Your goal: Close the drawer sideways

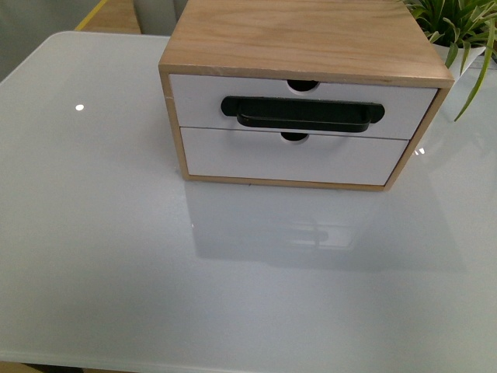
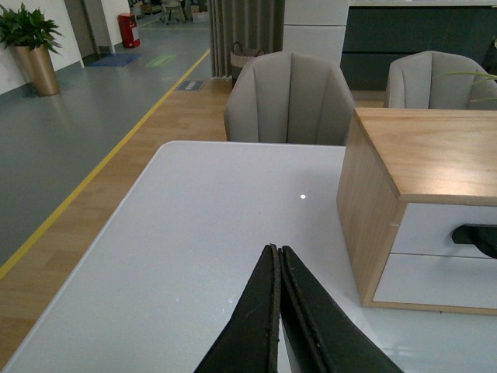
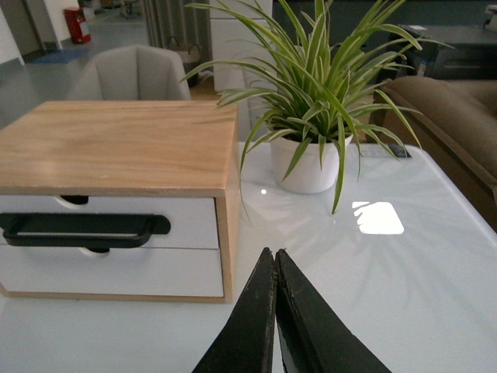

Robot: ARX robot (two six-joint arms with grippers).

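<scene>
A light-wood cabinet stands on the white table at the back middle. Its upper drawer has a white front, a long black bar handle and a half-round notch; its front sits flush with the cabinet frame. The drawer also shows in the left wrist view and the right wrist view. My left gripper is shut and empty, over the table left of the cabinet. My right gripper is shut and empty, just right of the cabinet's front corner. Neither arm shows in the front view.
A plain white lower drawer front sits under the handled one. A potted spider plant stands right of the cabinet, also at the front view's top right. Grey chairs stand behind the table. The white tabletop spreads in front.
</scene>
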